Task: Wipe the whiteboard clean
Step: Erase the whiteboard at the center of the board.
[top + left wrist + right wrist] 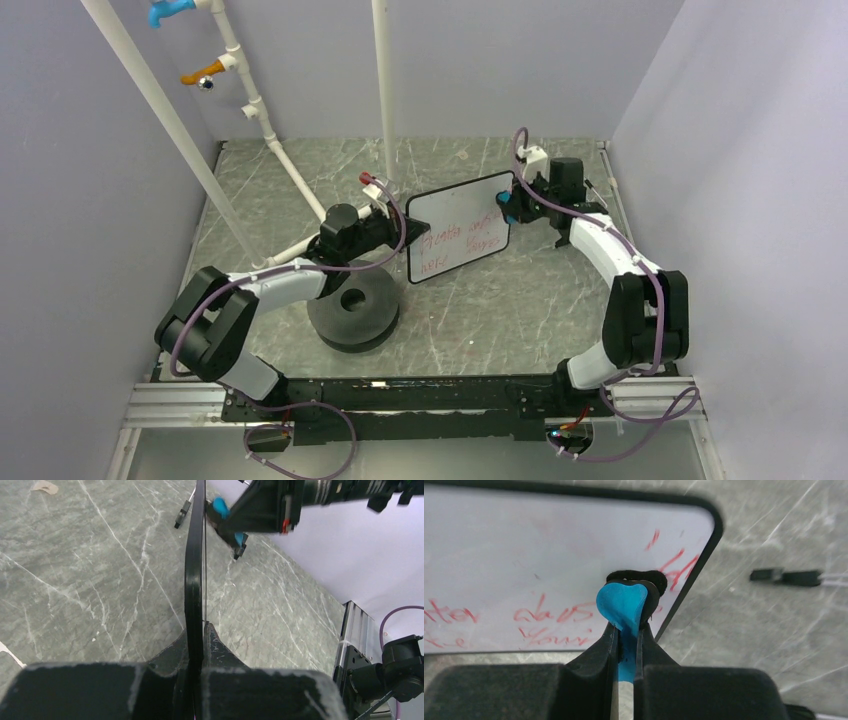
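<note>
The whiteboard is lifted off the table and tilted, with red handwriting across its face. My left gripper is shut on its left edge; in the left wrist view the board runs edge-on between the fingers of this gripper. My right gripper is shut on a blue-and-black eraser. The eraser's black pad touches the board's face near its upper right corner, next to red strokes. The eraser also shows against the board's far end.
A black disc with a centre hole lies under the left arm. White pipes and an upright pole stand at the back left. A dark pen-like object lies on the table beyond the board. Walls enclose three sides.
</note>
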